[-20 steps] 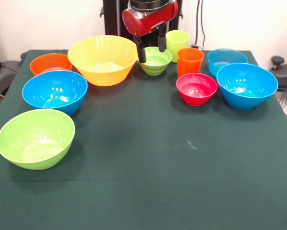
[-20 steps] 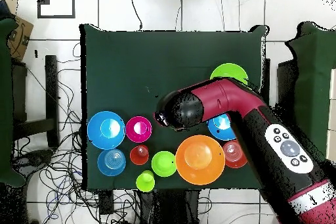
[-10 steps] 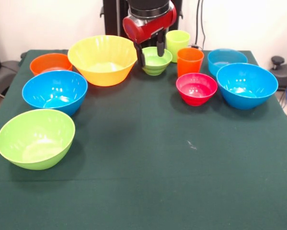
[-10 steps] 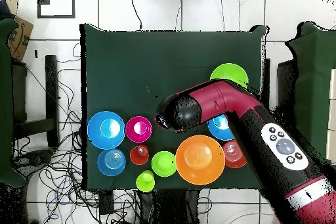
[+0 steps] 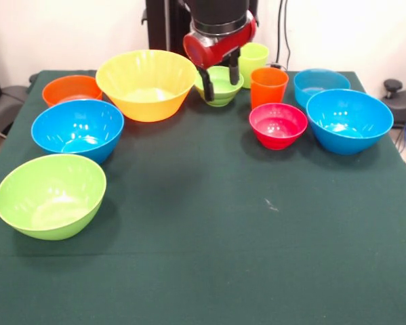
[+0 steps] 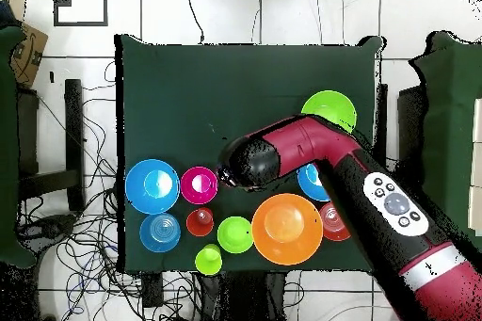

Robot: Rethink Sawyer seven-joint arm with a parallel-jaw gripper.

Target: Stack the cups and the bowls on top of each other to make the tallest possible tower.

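Gripper (image 5: 220, 80) is open, high above the table in front of the small green bowl (image 5: 219, 87) at the table's far edge, not clamped on it. Yellow bowl (image 5: 146, 84) sits just left; green cup (image 5: 253, 62) and orange cup (image 5: 268, 87) just right. All bowls stand separately on the table (image 5: 209, 257); no tower built.

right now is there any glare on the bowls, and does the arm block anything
Front view: white highlights inside the large blue bowl and the red-pink bowl; soft shadows under every bowl. Overhead view: the arm covers part of a blue bowl.
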